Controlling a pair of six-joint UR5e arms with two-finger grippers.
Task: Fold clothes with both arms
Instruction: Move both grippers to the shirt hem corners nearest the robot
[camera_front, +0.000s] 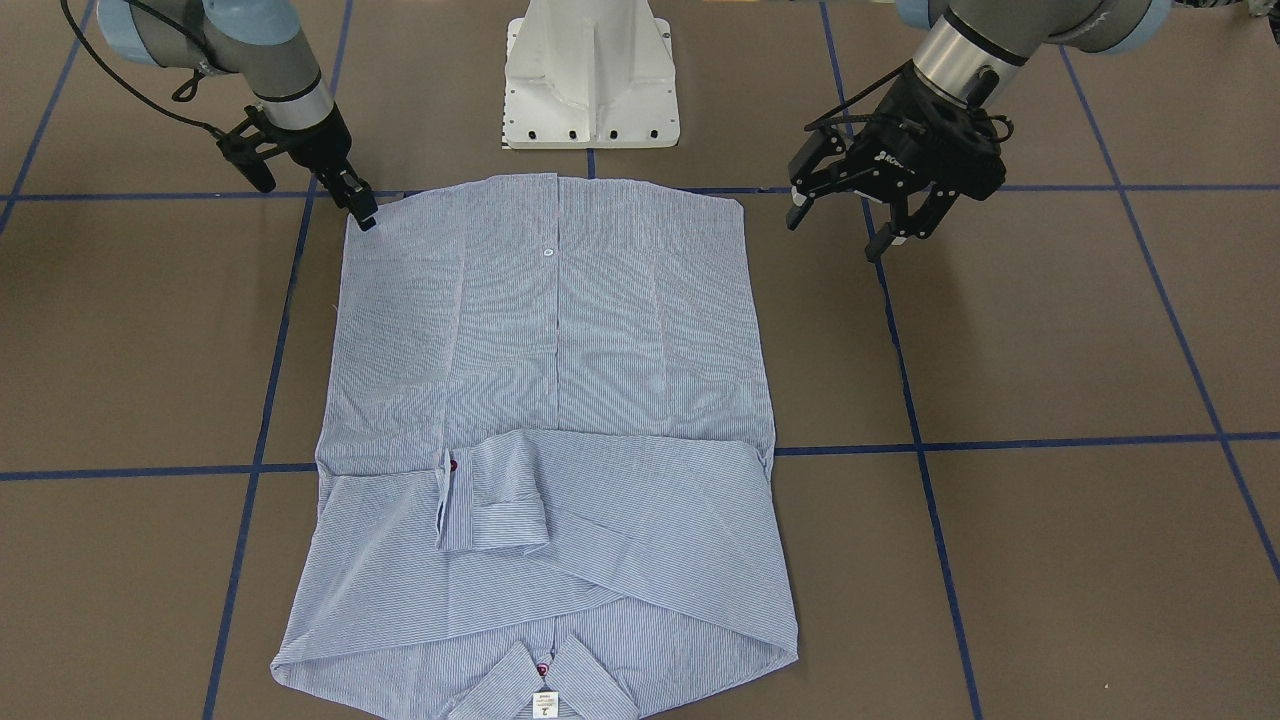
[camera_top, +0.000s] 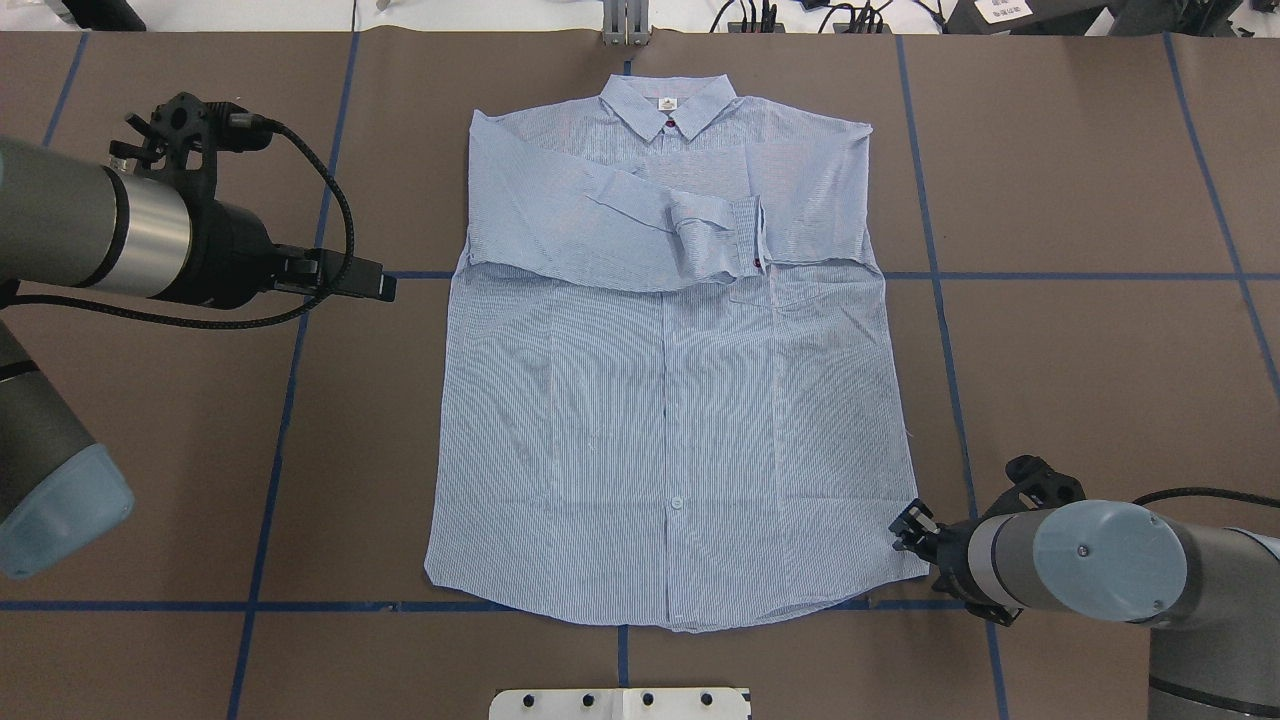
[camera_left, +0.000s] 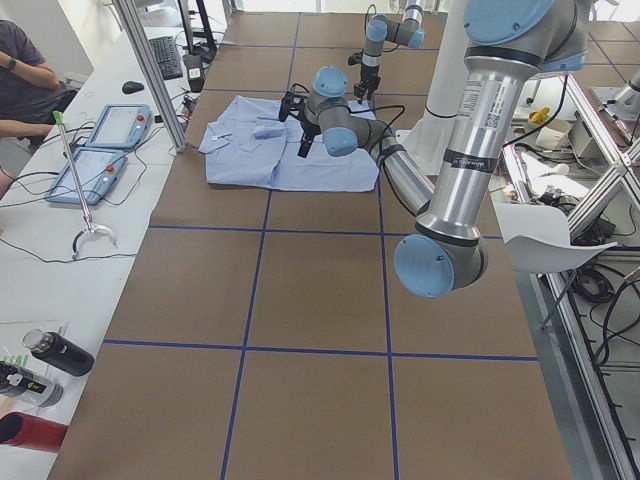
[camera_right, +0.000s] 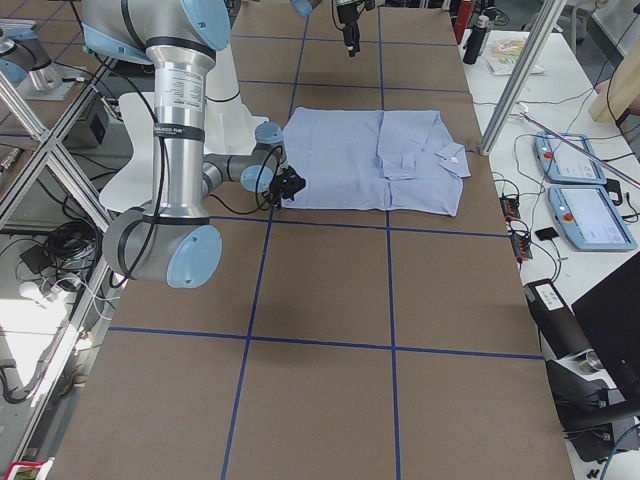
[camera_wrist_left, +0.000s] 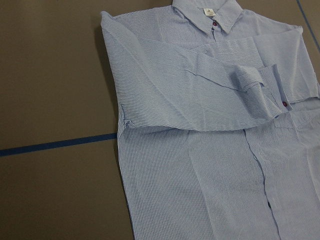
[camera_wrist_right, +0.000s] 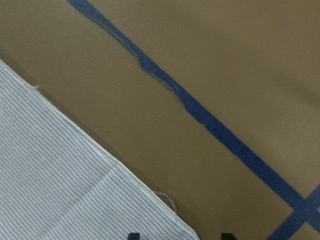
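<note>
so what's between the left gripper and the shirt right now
Just bare brown table crossed by a strip of blue tape lies between the left gripper and the shirt. The overhead view shows it.

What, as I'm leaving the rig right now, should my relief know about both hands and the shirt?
Left hand: open, raised, clear of the shirt.
Right hand: open, low at the near hem corner, nothing gripped.
Shirt: flat, front up, collar at the far side.
Done: sleeves folded across the chest.
Left, likely: grip the hem, fold the body.
</note>
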